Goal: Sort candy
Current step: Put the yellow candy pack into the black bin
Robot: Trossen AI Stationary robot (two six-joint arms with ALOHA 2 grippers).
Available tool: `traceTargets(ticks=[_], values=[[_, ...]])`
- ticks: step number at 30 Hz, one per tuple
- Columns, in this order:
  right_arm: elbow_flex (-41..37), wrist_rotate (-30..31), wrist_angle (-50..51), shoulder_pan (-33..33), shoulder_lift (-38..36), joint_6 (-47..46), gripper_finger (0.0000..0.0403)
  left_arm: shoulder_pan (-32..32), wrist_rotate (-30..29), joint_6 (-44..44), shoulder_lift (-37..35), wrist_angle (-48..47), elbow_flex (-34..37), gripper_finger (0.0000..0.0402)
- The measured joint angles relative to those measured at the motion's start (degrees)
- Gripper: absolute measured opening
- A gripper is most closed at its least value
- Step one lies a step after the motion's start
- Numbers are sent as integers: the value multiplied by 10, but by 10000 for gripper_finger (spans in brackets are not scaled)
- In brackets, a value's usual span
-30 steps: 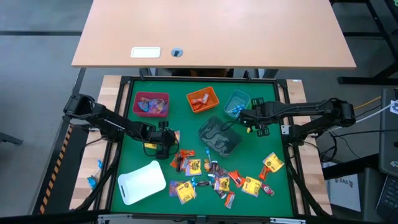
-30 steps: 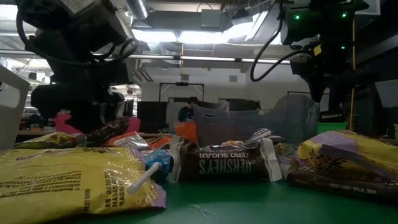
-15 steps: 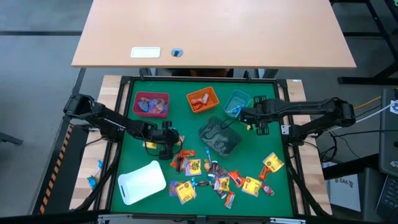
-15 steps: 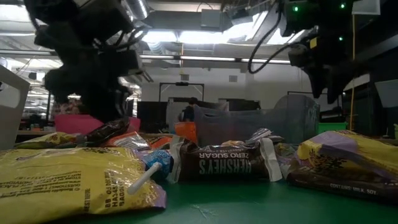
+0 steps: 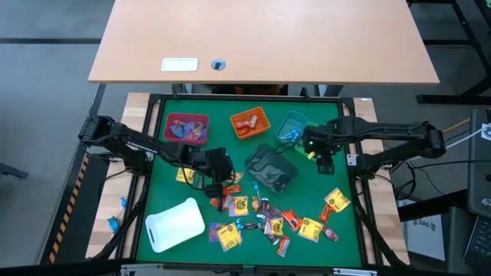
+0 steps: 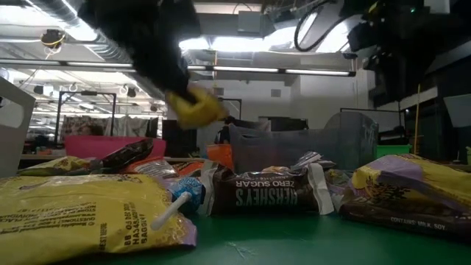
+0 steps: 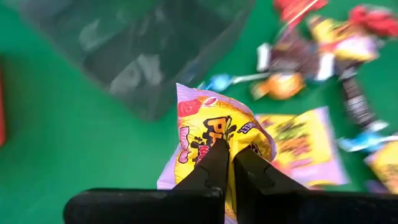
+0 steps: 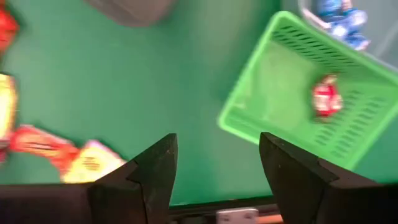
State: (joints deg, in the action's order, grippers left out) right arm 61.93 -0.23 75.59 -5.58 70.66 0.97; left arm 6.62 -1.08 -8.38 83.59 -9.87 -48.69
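Candy (image 7: pixel 214 127): light, crinkly, slippery wrapper; best pinched at edge. Left gripper (image 7: pixel 227 165) clamped on yellow packet. Right gripper (image 8: pixel 214 165) spread, empty.

One yellow candy packet (image 7: pixel 217 134) with a purple edge is pinched between the shut fingers of the left claw (image 7: pixel 225 163) and hangs clear of the counter. The remaining candy (image 5: pixel 268 218), yellow, orange-red, purple, blue and dark brown packets, lies scattered flat just beyond and below that claw. A red sweet (image 8: pixel 326 98) lies ahead of the open right claw (image 8: pixel 217 165), with blue sweets (image 8: pixel 339 15) farther off.
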Motion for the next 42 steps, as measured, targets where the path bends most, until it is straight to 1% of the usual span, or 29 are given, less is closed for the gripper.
traceTargets(ticks=[3,6,9,13,19,22,25,30,32,36,40,42], values=[[0,-33,0,0,-17,-31,227,2,6,0,0,18,-17,0],[0,-66,0,1,-31,-48,227,1,-7,0,0,76,-18,0],[0,-97,-9,20,-41,-54,227,0,-31,1,4,140,-18,0],[0,-100,-30,72,-45,-80,227,0,-43,10,29,223,-18,0],[-11,-89,-55,152,-45,-146,227,0,-45,45,101,354,-18,0],[-21,-88,-56,192,-45,-188,227,-3,-77,45,131,401,-18,0],[-38,-78,-56,229,-45,-239,227,-11,-99,45,153,415,-18,0],[-74,-55,-55,283,-45,-349,227,-23,-99,44,173,423,-18,0],[-91,-45,-56,300,-45,-392,227,-28,-99,44,177,420,-18,6],[-125,-28,-57,330,-45,-460,227,-37,-100,43,181,422,-18,41],[-161,-28,-64,350,-45,-504,227,-43,-100,43,181,422,-18,83],[-177,-30,-70,358,-45,-520,227,-45,-100,43,181,423,-18,98]])
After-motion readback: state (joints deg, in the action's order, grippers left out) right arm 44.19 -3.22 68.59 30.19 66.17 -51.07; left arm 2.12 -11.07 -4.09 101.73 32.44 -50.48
